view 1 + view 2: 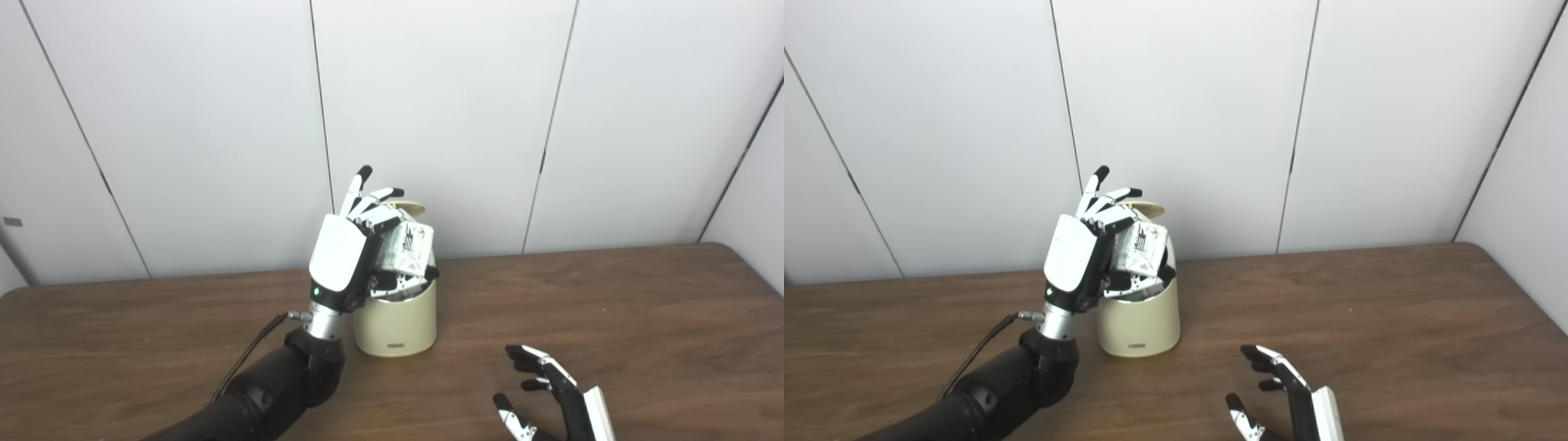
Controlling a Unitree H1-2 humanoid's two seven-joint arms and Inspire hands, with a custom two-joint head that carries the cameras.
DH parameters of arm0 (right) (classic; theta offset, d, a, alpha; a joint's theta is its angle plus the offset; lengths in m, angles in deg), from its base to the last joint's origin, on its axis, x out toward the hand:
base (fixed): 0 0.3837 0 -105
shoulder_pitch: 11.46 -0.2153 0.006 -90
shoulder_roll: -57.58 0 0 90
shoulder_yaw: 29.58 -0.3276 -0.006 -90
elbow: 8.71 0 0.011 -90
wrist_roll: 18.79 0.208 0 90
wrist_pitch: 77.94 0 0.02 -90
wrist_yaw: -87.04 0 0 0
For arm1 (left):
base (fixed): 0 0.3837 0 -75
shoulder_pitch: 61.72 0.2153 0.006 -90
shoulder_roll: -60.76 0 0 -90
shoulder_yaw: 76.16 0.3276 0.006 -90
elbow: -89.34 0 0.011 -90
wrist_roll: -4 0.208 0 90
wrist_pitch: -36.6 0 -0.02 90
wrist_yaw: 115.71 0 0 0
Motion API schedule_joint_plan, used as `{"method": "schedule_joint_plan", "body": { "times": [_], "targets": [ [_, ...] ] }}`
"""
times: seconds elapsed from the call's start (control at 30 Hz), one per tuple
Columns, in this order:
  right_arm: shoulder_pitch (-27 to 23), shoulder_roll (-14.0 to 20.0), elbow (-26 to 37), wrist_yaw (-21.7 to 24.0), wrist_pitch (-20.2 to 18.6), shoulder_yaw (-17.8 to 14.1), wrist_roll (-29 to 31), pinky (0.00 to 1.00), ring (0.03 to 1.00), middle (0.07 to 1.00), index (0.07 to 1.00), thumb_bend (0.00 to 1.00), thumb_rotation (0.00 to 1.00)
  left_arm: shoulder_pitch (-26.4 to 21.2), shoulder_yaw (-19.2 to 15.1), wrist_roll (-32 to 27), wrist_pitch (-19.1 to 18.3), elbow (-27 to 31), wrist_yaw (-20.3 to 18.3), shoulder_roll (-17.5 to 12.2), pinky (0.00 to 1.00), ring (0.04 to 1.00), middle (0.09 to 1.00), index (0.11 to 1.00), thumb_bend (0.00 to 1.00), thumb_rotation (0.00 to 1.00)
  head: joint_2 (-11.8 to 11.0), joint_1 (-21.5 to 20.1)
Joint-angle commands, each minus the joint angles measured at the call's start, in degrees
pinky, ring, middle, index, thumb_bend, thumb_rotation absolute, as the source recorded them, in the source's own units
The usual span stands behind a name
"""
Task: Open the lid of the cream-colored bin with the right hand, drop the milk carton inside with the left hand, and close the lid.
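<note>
The cream-colored bin stands on the brown table, its lid tipped up and open behind it. My left hand is raised right over the bin's mouth and is shut on the white milk carton, which is tilted just above the opening. In the right eye view the carton shows the same way above the bin. My right hand is open and empty, low near the table's front edge, to the right of the bin and apart from it.
The brown table stretches wide to the right and left of the bin. White wall panels stand close behind it. A black cable runs along my left forearm.
</note>
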Motion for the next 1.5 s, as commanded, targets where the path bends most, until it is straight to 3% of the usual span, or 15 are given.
{"method": "schedule_joint_plan", "body": {
  "times": [0.0,0.07,0.13,0.17,0.33,1.03,1.13,1.23,1.3,1.33,1.37,1.47],
  "targets": [
    [-0.43,-0.03,1.00,-0.56,1.71,0.17,-0.18,0.60,0.723,0.742,0.721,0.16,0.10,-1.84,-0.64,-1.58,0.45,0.81,-1.60,-0.80,1.00,0.786,0.513,0.455,0.52,0.00,0.03,-0.04],
    [-0.39,-0.05,1.06,-0.50,1.69,0.17,-0.05,0.61,0.724,0.744,0.723,0.15,0.09,-1.67,-0.73,-1.89,0.45,0.93,-2.30,-0.95,1.00,0.814,0.593,0.486,0.52,0.06,0.03,-0.04],
    [-0.41,0.04,0.88,-0.72,2.09,0.18,-0.15,0.60,0.719,0.742,0.722,0.15,0.09,-1.55,-0.73,-1.71,0.45,0.81,-2.31,-1.03,1.00,0.831,0.630,0.570,0.81,0.18,0.13,0.04],
    [-0.39,0.04,0.89,-0.77,2.15,0.17,-0.19,0.60,0.718,0.742,0.721,0.15,0.09,-1.51,-0.71,-1.61,0.45,0.79,-2.25,-1.05,1.00,0.836,0.638,0.592,0.88,0.22,0.13,0.04],
    [-0.23,-0.07,1.35,-0.44,1.80,0.15,0.22,0.61,0.725,0.743,0.721,0.15,0.06,-1.54,-0.46,-0.86,0.45,0.43,-1.67,-1.16,1.00,0.848,0.647,0.618,0.97,0.28,0.14,0.11],
    [-0.38,-0.34,1.29,-0.68,1.44,-0.01,-0.11,0.60,0.720,0.740,0.719,0.15,0.04,-1.21,-0.23,-1.37,0.44,1.90,-1.77,-1.54,1.00,0.848,0.639,0.616,0.99,0.32,-0.03,0.37],
    [-0.65,-0.19,0.95,-0.98,2.14,-0.01,-0.20,0.60,0.722,0.741,0.720,0.15,0.04,-0.40,1.36,-0.25,0.45,5.67,3.45,-2.64,1.00,0.778,0.595,0.562,0.89,0.39,-0.06,0.45],
    [-1.88,0.03,0.02,-1.82,3.84,-0.26,0.29,0.58,0.706,0.731,0.711,0.15,0.03,2.40,-0.10,1.53,0.45,15.86,4.94,-5.65,1.00,0.668,0.535,0.497,0.73,0.52,-0.19,0.95],
    [-3.18,0.34,-0.91,-2.82,5.31,-0.51,-0.16,0.58,0.713,0.735,0.719,0.14,0.09,4.48,-2.03,2.79,0.45,22.49,4.95,-7.68,1.00,0.618,0.511,0.477,0.65,0.54,-0.59,0.93],
    [-3.90,0.68,-1.41,-3.41,5.89,-0.61,-0.98,0.59,0.718,0.739,0.722,0.13,0.17,5.39,-3.00,3.60,0.45,25.34,4.95,-8.71,0.99,0.617,0.515,0.481,0.58,0.33,-0.71,0.87],
    [-4.69,1.21,-1.98,-4.21,6.50,-0.66,-2.30,0.63,0.746,0.761,0.742,0.14,0.37,6.25,-4.05,4.46,0.45,27.50,4.96,-9.56,0.96,0.634,0.542,0.484,0.53,0.19,-0.92,0.83],
    [-6.94,3.32,-3.43,-5.88,7.17,-0.62,-6.79,0.71,0.825,0.836,0.808,0.18,0.69,7.88,-6.36,6.47,0.44,30.19,4.95,-11.39,0.93,0.764,0.695,0.492,0.50,0.10,-1.46,1.04]
  ]
}}
